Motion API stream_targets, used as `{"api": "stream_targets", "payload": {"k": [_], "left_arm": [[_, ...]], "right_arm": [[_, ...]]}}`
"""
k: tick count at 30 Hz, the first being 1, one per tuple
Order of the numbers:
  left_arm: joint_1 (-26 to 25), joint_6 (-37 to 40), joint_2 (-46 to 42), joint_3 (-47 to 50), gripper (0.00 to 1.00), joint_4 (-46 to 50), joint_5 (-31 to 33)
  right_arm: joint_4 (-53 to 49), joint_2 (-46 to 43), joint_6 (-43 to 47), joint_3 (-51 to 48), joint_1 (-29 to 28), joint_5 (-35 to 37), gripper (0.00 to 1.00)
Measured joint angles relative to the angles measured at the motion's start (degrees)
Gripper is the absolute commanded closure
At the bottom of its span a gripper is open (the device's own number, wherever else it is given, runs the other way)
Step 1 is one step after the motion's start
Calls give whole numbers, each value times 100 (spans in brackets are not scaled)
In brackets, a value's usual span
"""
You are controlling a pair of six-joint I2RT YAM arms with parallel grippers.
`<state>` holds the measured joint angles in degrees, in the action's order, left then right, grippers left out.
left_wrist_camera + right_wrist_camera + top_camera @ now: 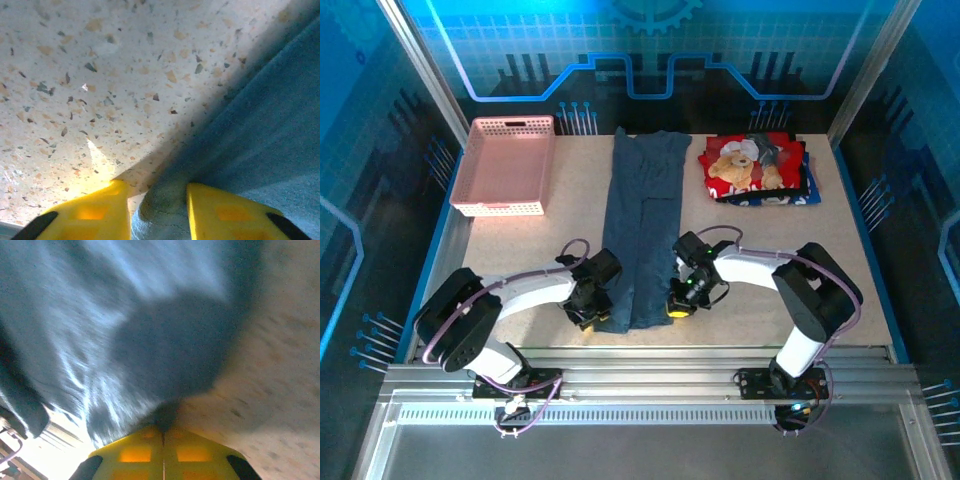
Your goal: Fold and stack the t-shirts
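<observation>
The large slate-blue t-shirt (pixel 645 220) lies as a long narrow strip down the middle of the table, running from the back to the near edge. My left gripper (pixel 592 318) is at its near left corner. In the left wrist view the yellow fingers (pixel 100 212) have a bunched fold of the t-shirt (pixel 270 125) between them. My right gripper (pixel 676 308) is at the near right corner. In the right wrist view the right gripper (pixel 164 427) has its jaws pressed together, pinching the edge of the t-shirt (pixel 150 340). A stack of folded t-shirts (pixel 755 168), red teddy-bear print on top, lies at the back right.
A pink lattice basket (pixel 505 165) stands at the back left. Speckled tabletop (pixel 570 200) shows on both sides of the long shirt. A metal rail runs along the near edge, just in front of both grippers.
</observation>
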<state>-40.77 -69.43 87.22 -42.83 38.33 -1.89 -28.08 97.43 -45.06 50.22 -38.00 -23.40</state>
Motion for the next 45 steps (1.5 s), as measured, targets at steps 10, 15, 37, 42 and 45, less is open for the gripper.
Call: {"api": "stream_targets", "payload": {"k": [10,15,37,42,45], "left_arm": [[-35,57,-472,341,99,-131,131],[-90,164,-640,428,100,-177,219],[133,472,-1805,-197,100,-2452,-721],[614,647,-2247,-195,100,-2068,-734],[868,739,-2310,-195,100,-1941,-807]], "right_arm": [[68,0,138,166,-31,-13,100],[-92,-275,162,164,-31,-20,100],[-1198,-1309,256,505,160,33,100],[-1436,-1386,389,977,501,66,100],[-1523,-1368,466,1259,636,63,100]]}}
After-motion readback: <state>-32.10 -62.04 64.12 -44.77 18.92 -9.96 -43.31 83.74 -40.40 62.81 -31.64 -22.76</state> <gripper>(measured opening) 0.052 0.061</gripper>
